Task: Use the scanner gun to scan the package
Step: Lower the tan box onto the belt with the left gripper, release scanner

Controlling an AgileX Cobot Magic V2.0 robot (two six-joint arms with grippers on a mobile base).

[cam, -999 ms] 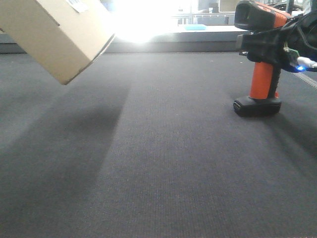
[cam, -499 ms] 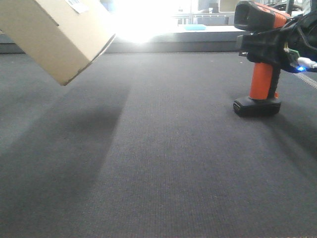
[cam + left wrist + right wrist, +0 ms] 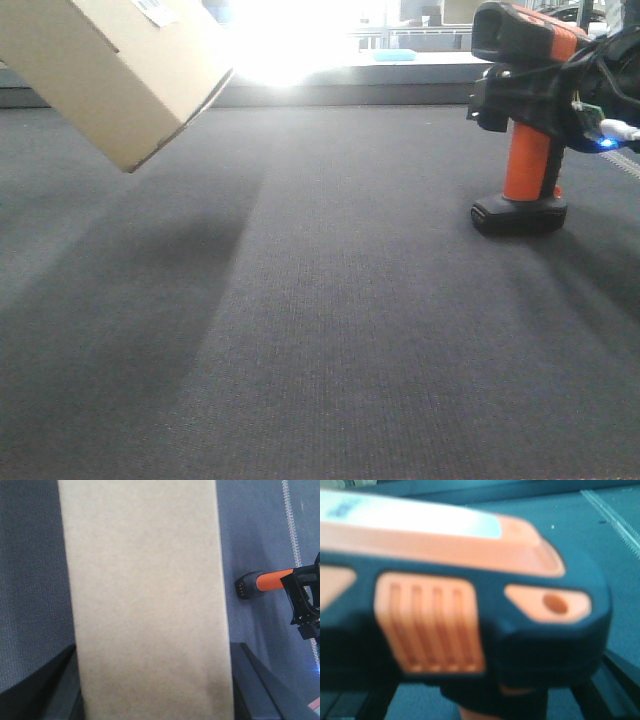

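**Bench** (image 3: pixel 320 350): dark grey woven surface. It fills the front view from the near edge to the bright glare at 12 o'clock. In the left wrist view you can see a pale stitched line (image 3: pixel 292 525) running along it at 2 o'clock.

**Package** (image 3: pixel 110 70): plain tan cardboard box at 10 o'clock in the front view. It is tilted, one corner pointing down, and it is clear of the bench with its shadow below it. In the left wrist view its blank face (image 3: pixel 145 600) takes up the whole middle.

**Left end effector** (image 3: pixel 152 707): its dark fingers (image 3: pixel 45 690) show at 7 and 5 o'clock, set wide on either side of the package. It is holding the box aloft.

**Scanner gun** (image 3: pixel 525 120): at 2 o'clock in the front view. It stands upright with its flat black base on the bench, orange handle above and black head on top. It is well apart from the package. In the right wrist view the blurred head (image 3: pixel 460 605) fills the frame.

**Right end effector** (image 3: pixel 520 100): black assembly around the top of the handle, just under the head. Its fingers are open and only bracket the scanner gun.

**Label** (image 3: pixel 155 10): small white printed patch on the package's upper face, cut off at the frame edge.

**Blue light** (image 3: pixel 603 143): lit on the right arm, at 3 o'clock from the handle.
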